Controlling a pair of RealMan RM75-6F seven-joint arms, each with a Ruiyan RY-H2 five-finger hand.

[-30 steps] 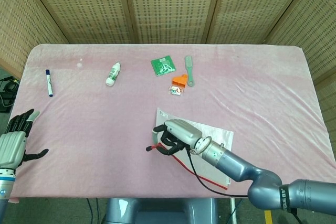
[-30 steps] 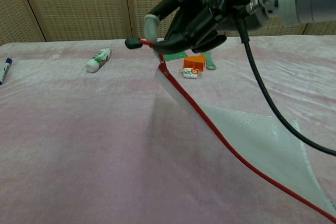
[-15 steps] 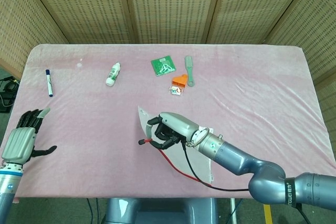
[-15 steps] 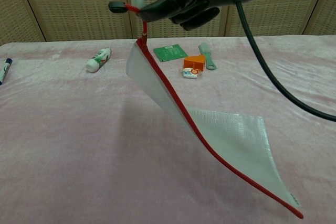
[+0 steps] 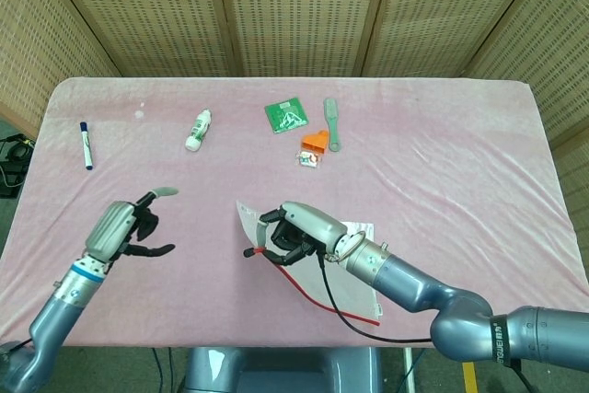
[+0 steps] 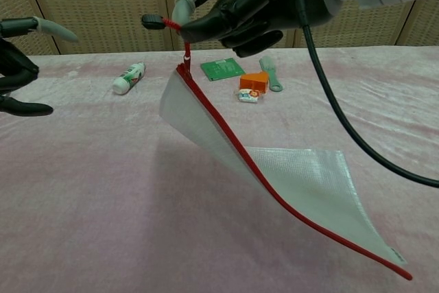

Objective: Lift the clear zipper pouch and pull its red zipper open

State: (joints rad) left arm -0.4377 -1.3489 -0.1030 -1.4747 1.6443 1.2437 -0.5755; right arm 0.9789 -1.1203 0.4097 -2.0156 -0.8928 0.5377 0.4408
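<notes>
Chest view has the right hand point(image 6: 236, 5) pinching the zipper pull point(image 6: 155, 21), pouch point(image 6: 274, 176) dangling below it, so it'll likely swing away unless the open left hand point(image 6: 20, 56) grabs an edge.

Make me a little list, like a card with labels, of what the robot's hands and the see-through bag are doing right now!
right hand: holds the red pull tab of the zipper, lifted above the table
clear zipper pouch: hangs from that tab, tilted, its far lower corner low near the pink table
red zipper: runs along the pouch's edge; looks closed
left hand: empty, fingers apart, above the table to the left of the pouch, not touching it
other things: white bottle, blue marker, green card, small comb at the far side
</notes>
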